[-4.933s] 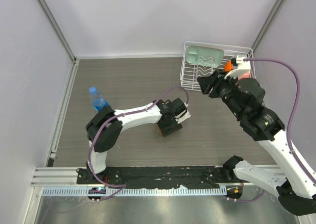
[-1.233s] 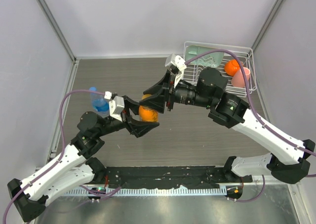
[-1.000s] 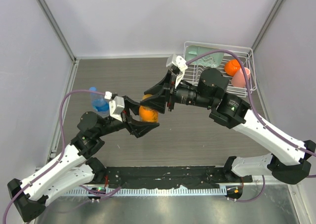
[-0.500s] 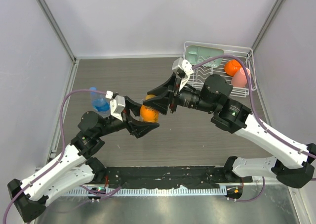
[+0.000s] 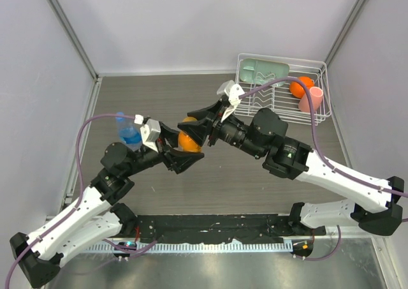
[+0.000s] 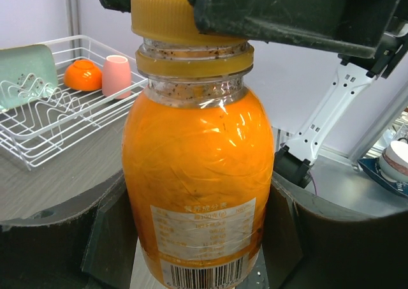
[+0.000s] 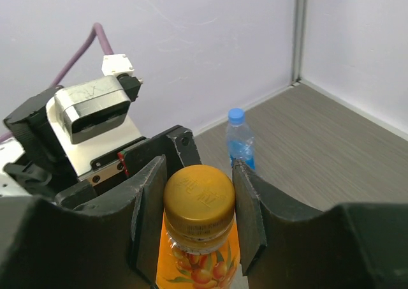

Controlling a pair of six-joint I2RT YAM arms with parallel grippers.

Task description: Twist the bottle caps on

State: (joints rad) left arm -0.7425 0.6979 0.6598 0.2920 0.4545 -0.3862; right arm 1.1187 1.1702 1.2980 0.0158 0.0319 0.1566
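The squat orange-liquid bottle (image 5: pixel 189 140) hangs upright above the table, and my left gripper (image 5: pixel 182 152) is shut on its body (image 6: pixel 194 174), a finger on each side. Its orange-amber cap (image 7: pixel 199 200) sits on the neck. My right gripper (image 7: pixel 199 212) comes from the right and is shut on that cap (image 6: pixel 172 14), one pad against each side. The taller clear bottle (image 5: pixel 129 134) stands on the table at the left behind my left arm. The blue cap (image 7: pixel 236 115) sits on top of it.
A white wire dish rack (image 5: pixel 245 104) stands at the back right. It holds a green plate (image 5: pixel 264 69), an orange bowl (image 5: pixel 299 86) and a pink cup (image 5: pixel 311 99). Grey walls close in the left, back and right sides.
My right arm has swung leftward, its wrist turning while coming to the cap, which uncovers the rack's cup and bowl. The orange bottle has been lifted well up. The left arm has risen with it.
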